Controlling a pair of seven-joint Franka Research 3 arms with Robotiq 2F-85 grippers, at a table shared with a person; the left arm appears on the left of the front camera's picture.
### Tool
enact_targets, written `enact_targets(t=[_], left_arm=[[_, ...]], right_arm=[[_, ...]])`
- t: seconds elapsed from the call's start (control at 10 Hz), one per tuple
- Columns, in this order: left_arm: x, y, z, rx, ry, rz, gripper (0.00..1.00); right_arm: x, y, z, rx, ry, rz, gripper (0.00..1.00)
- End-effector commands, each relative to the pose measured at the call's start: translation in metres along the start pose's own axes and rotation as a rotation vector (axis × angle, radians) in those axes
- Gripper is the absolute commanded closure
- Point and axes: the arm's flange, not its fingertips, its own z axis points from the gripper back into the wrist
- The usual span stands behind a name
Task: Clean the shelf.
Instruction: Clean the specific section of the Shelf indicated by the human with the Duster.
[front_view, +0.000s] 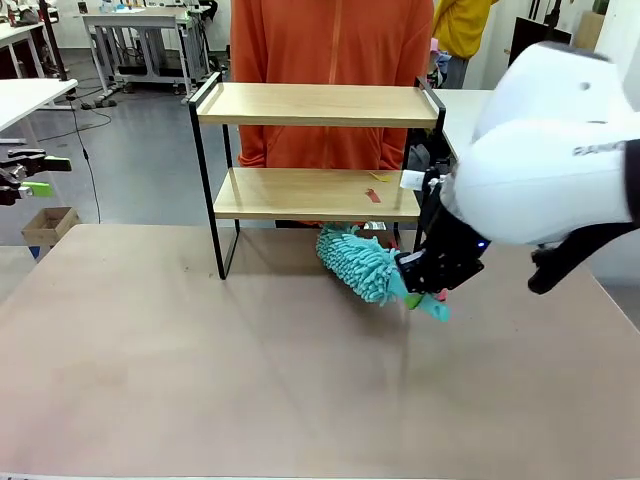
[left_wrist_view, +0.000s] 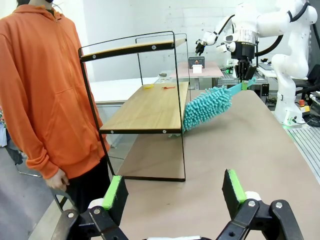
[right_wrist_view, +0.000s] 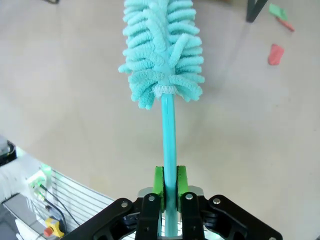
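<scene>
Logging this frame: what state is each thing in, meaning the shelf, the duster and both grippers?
Shelf: upright, small scraps on its lower board.
Duster: held by its handle, fluffy head near the lower board's front edge.
Right gripper: shut on the duster.
Left gripper: open, empty.

Right hand (left_wrist_view: 245, 76) grips duster (left_wrist_view: 207, 107), head beside shelf (left_wrist_view: 150, 105) lower board.

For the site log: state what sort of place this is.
Probably a robotics lab: a white robot arm holding a teal duster, workbenches behind, cables trailing across the grey floor.
</scene>
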Motion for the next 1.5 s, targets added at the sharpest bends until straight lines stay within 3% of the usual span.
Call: enact_targets(t=[0.0,0.4,0.6,1.0,1.3,1.4], left_arm=[[0.004,-0.002,-0.001,-0.004,-0.007,-0.004,0.0],[0.004,-0.002,-0.001,-0.004,-0.007,-0.004,0.0],[0.004,-0.002,-0.001,-0.004,-0.007,-0.004,0.0],[0.004,-0.002,-0.001,-0.004,-0.007,-0.004,0.0],[0.004,-0.002,-0.001,-0.004,-0.007,-0.004,0.0],[0.004,-0.002,-0.001,-0.004,-0.007,-0.004,0.0]], right_arm=[[-0.016,-0.012,0.025,0.069,-0.002,0.091,0.87],[-0.046,-0.038,0.067,0.093,0.181,0.25,0.87],[-0.077,-0.049,0.094,0.054,0.253,0.316,0.87],[-0.125,-0.087,0.147,0.081,0.294,0.336,0.87],[-0.128,-0.11,0.155,0.046,0.281,0.356,0.87],[-0.137,-0.092,0.155,0.065,0.292,0.317,0.87]])
